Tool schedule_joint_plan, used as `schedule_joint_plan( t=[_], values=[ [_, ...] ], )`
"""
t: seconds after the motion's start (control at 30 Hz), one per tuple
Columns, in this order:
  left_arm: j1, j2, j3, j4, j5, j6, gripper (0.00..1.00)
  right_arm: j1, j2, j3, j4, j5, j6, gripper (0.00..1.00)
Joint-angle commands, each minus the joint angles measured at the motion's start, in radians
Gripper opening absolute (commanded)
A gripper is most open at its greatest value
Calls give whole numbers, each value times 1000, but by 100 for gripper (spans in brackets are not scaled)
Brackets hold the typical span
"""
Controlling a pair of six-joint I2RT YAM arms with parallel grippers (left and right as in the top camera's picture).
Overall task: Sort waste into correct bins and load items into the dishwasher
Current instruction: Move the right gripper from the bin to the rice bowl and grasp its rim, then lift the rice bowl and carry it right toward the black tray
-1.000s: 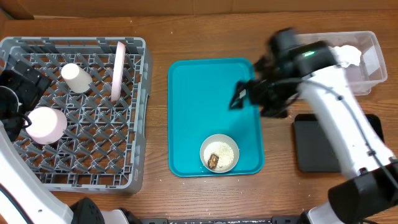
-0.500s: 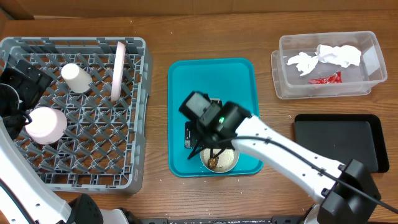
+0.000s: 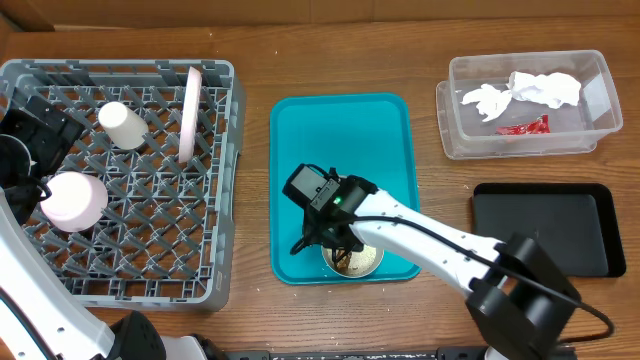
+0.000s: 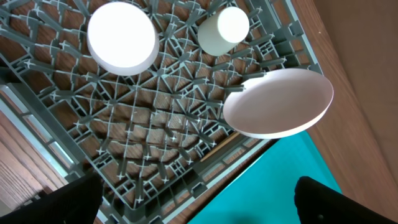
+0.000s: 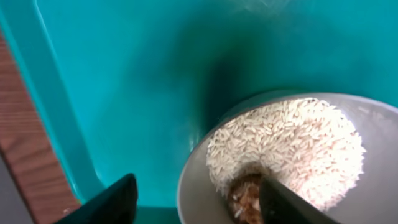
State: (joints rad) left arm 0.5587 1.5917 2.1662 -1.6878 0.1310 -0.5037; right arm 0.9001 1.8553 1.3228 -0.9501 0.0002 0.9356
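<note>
right claw (image 5: 198, 186) half open astride bowl (image 5: 380, 124) rim, lower centre, one finger (image 5: 292, 208) in rice (image 5: 292, 143), left claw (image 4: 199, 196) wide open over rack (image 4: 155, 137)

Brown wood-grain table (image 3: 250, 50) filling the view, paler tan strip (image 3: 300, 8) along its far edge, soft even light, faint shadows

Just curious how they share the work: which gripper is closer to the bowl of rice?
Right. The right gripper straddles the bowl rim on the teal tray; the left gripper hangs over the dish rack, well away.
</note>
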Motion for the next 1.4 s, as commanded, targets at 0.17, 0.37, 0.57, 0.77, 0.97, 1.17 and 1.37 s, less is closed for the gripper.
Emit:
schedule_joint_plan(
  t=[0.17, 0.37, 0.57, 0.77, 0.97, 1.17, 1.37],
  values=[
    [4, 5, 1, -2, 7, -20, 100, 27, 17, 1, 56, -2, -23, 58],
    [4, 5, 1, -2, 7, -20, 100, 43, 38, 1, 65, 3, -23, 41],
    [4, 5, 1, -2, 7, -20, 100, 43, 79, 2, 63, -18, -27, 41],
    [4, 5, 1, -2, 7, -20, 100, 43, 82, 2, 62, -21, -26, 33],
    [4, 5, 1, -2, 7, -20, 100, 43, 82, 6, 61, -28, -54, 22],
    [4, 5, 1, -2, 7, -20, 100, 43, 82, 69, -35, 64, -122, 4],
    [4, 5, 1, -2, 7, -20, 100, 43, 82, 80, -78, 98, -186, 4]
  ],
)
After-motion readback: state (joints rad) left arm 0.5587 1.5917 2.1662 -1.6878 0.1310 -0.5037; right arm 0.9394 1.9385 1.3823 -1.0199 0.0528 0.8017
